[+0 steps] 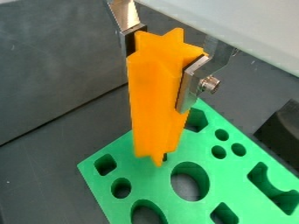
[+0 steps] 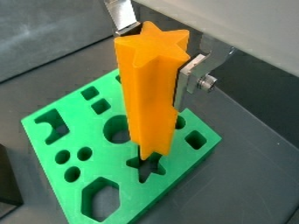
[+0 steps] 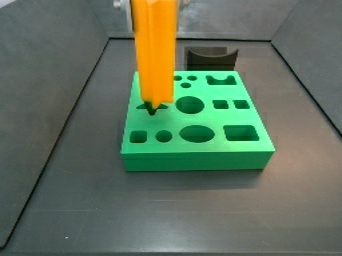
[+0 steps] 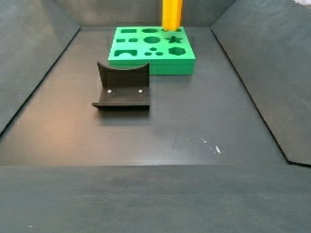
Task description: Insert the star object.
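1. Lowering the long bright orange ridged star object (image 2: pixel 149 96) straight down is, by my judgement, the step in hand — its lower tip still hovers above the star-shaped hole (image 2: pixel 149 166) in the flat green block with shaped holes (image 3: pixel 214 145), upright, at the block's edge row.
2. The tool (image 1: pixel 162 54) is clenched on the star object near its top; in both wrist views the flat silver fingers (image 2: pixel 191 77) press its sides.
3. To do it well, I would keep the bar vertical and turn the wrist only enough to match ridges to the hole's points, then descend slowly — any tilt could jam the ridges on the rim.
4. Letting go should wait until the bar is seated.
5. The tip has not entered yet: a side view shows the hole open, with the bar's end above it.
6. In a side view the tool is cut off by the frame; only the bar (image 4: pixel 173 14) shows.
7. The dark L-shaped fixture (image 4: pixel 122 88) stands well apart on the dark tabletop (image 4: pixel 158 136).
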Controlling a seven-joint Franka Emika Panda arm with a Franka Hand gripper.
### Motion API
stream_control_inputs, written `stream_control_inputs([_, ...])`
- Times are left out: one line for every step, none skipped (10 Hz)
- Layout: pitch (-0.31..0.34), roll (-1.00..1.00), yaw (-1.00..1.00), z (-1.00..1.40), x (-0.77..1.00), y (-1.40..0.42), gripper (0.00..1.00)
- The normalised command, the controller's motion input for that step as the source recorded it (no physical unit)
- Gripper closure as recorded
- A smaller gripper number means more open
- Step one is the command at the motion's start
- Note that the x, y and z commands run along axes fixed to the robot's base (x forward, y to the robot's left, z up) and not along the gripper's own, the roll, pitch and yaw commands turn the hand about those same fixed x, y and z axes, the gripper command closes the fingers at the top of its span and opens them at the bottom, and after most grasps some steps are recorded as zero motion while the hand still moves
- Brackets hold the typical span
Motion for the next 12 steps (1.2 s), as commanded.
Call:
stream_control_inputs([0.000,0.09,0.07,-0.33,0.00,0.04,1.00])
stream_control_inputs([0.024,0.18,0.21,-0.28,-0.02,0.08,1.00])
stream_control_inputs([0.004,0.17,0.33,-0.25,0.00,0.08,1.00])
stream_control_inputs([0.004,0.15,0.34,-0.21,0.00,0.08,1.00])
stream_control_inputs([0.024,0.14,0.34,-0.16,0.00,0.11,1.00])
stream_control_inputs([0.027,0.15,0.36,-0.12,0.00,0.12,1.00])
stream_control_inputs([0.016,0.14,0.40,-0.05,0.00,0.10,1.00])
stream_control_inputs([0.000,0.10,0.48,0.00,-0.09,0.02,1.00])
stream_control_inputs([-0.019,0.10,0.52,0.00,-0.12,0.01,1.00])
stream_control_inputs([0.000,0.15,0.37,0.00,-0.08,0.09,1.00])
stream_control_inputs([0.034,0.19,0.16,0.00,0.00,0.03,1.00])
stream_control_inputs([0.061,0.10,0.00,-0.08,0.11,0.00,1.00])
